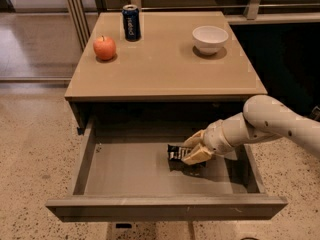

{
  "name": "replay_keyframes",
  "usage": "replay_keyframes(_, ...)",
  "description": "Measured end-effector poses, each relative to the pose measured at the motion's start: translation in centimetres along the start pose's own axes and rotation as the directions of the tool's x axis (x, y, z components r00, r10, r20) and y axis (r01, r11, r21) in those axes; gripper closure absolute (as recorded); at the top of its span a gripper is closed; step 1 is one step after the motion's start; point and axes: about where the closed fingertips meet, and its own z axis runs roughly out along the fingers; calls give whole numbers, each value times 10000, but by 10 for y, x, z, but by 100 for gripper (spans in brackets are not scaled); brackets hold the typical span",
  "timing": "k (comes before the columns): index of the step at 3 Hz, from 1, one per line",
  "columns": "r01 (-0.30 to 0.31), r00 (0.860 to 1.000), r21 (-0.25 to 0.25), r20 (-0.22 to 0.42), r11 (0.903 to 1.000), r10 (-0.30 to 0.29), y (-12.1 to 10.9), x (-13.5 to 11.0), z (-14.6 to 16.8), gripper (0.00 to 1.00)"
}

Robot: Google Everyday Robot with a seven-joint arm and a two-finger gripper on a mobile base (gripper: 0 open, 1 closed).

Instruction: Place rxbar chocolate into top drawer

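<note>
The top drawer (pixel 125 171) is pulled fully open below the tabletop, and its grey floor shows. My gripper (pixel 189 150) reaches in from the right and sits low in the drawer's right half. Its tan fingers (pixel 198 156) are shut on the rxbar chocolate (pixel 175 153), a small black bar with white lettering. The bar sticks out to the left of the fingertips, at or just above the drawer floor.
On the tan tabletop (pixel 165 69) stand a red apple (pixel 104 47) at the left, a dark blue soda can (pixel 131 22) at the back and a white bowl (pixel 210 38) at the right. The drawer's front panel (pixel 165 209) juts toward me. Speckled floor lies around.
</note>
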Motion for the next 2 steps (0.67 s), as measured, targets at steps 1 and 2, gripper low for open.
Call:
replay_keyframes(1,438,9990,278,-119,9987,-434,-3,3,15,100)
replay_keyframes(2,664,9974,357,-298,9972,-653,-5,11,28,100)
